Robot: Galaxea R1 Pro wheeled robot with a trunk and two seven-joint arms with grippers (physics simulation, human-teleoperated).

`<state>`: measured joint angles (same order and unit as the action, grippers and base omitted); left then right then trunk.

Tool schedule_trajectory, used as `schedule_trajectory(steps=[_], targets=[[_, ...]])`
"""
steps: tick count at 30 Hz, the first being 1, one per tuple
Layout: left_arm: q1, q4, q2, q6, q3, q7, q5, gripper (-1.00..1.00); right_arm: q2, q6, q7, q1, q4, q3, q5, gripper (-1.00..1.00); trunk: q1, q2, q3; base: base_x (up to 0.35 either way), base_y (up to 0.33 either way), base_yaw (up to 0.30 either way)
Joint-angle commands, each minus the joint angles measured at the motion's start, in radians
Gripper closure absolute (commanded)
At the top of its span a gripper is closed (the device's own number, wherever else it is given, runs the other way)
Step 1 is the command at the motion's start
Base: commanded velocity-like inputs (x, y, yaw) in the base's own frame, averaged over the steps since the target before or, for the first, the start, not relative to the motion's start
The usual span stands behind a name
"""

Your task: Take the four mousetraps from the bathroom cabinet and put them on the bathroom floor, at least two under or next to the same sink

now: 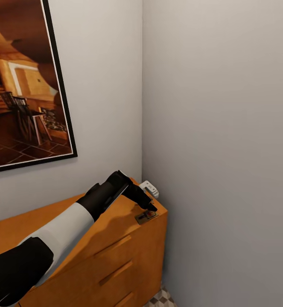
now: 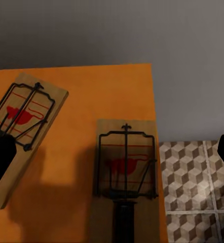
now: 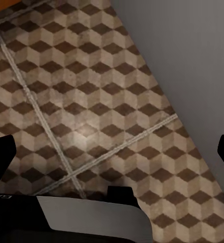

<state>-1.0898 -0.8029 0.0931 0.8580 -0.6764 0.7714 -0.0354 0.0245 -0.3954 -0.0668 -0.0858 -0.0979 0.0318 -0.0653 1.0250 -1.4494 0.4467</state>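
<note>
Left gripper (image 2: 114,152) wide open, poised above a mousetrap (image 2: 126,158) at the corner of the cabinet (image 1: 115,256) top surface, evidently for pickup. Right gripper (image 3: 114,152) open over bathroom floor (image 3: 91,91).

Smooth matt wooden cabinet (image 1: 115,238)

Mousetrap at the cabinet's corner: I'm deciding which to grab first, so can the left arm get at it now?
Probably yes: the left gripper hangs open right over that mousetrap, with nothing between them.
</note>
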Motion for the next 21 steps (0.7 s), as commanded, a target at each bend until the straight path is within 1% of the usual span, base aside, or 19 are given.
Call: schedule_trajectory(steps=[1, 14, 16, 18, 21], targets=[[-0.001, -0.001, 0.0, 0.005, 0.0, 0.005, -0.004, -1.0, 0.0, -0.002, -0.007, -0.001, 0.001, 0.003, -0.007, -1.0, 0.0, -0.001, 0.001, 0.004, -0.004, 0.0], [-0.001, -0.001, 0.0, 0.004, -0.004, 0.005, -0.003, -1.0, 0.0, -0.002, -0.007, -0.001, 0.0, 0.002, -0.007, -1.0, 0.0, -0.001, 0.001, 0.001, -0.003, 0.0], [-0.001, -0.001, 0.0, 0.005, -0.03, 0.005, -0.003, -1.0, 0.0, -0.002, -0.007, -0.001, 0.0, 0.002, -0.007, -1.0, 0.0, -0.001, 0.001, 0.0, -0.144, 0.0], [-0.001, -0.001, -0.001, 0.005, -0.047, 0.004, -0.004, -1.0, -0.001, -0.002, -0.007, -0.001, 0.0, 0.002, -0.007, -1.0, 0.0, -0.001, 0.001, 0.0, -0.14, 0.0], [-0.001, -0.001, -0.001, 0.005, -0.061, 0.004, -0.004, -1.0, -0.001, -0.002, -0.007, -0.001, 0.0, 0.002, -0.007, -1.0, 0.0, -0.001, 0.001, 0.0, -0.064, 0.0]])
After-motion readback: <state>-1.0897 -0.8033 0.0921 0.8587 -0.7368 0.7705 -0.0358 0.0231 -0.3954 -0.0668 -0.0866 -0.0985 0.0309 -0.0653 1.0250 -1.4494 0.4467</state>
